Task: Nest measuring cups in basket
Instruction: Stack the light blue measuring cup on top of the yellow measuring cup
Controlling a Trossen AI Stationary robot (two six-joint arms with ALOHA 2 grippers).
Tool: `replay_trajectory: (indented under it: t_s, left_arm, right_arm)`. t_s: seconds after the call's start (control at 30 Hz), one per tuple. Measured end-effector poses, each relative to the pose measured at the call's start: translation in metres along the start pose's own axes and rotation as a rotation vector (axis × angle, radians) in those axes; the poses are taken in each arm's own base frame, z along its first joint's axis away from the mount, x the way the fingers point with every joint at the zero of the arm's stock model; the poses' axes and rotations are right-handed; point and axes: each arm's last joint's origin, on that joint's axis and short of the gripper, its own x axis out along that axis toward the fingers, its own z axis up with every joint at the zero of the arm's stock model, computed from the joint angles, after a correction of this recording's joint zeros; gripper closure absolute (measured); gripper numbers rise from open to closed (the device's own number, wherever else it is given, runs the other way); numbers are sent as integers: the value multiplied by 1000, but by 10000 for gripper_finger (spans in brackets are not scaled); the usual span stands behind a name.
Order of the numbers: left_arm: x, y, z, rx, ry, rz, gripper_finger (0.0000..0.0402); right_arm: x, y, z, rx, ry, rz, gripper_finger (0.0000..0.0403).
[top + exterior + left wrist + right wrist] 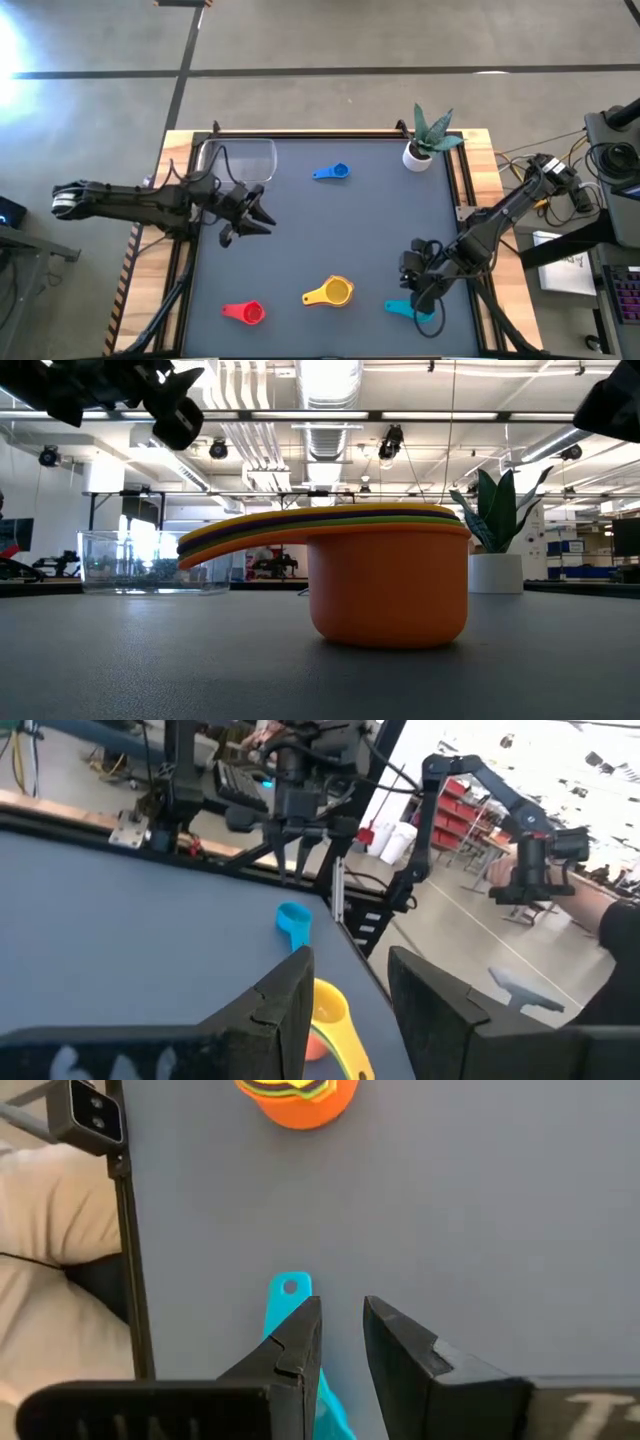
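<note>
- My right jaws [342, 1345] stand slightly apart over the teal cup's [290, 1295] handle; off-centre, they could flick it off the bench's near edge.
- Left jaws [262, 212] apart, waiting beside the basket [236, 160].
- Stack [332, 292] sits mid-bench.

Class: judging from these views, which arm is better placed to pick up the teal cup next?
Right. The right gripper, fingers apart, hovers just over the teal cup; the left gripper sits near the basket, far across the table.

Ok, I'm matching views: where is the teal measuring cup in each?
High view: small teal plastic measuring cup, front right edge.
Low view: not in it.
Left wrist view: centre, past the left pincer.
Right wrist view: its handle beside the right pincer.
Shared landmark: orange-bottomed stack of nested cups.
</note>
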Motion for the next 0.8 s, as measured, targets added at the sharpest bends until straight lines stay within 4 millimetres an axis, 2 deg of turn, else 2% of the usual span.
replay_trajectory:
  t_s: [0.2, 0.57, 0.8]
  left_arm:
    - [0, 1, -2, -14, 15, 7, 288]
    - [-4, -1, -2, 1, 23, 9, 288]
    - [-4, -1, -5, -11, 51, 19, 287]
  right_arm:
    - [0, 0, -2, 3, 20, 4, 309]
    - [1, 1, -7, 27, 40, -1, 226]
    - [19, 11, -19, 40, 196, -27, 220]
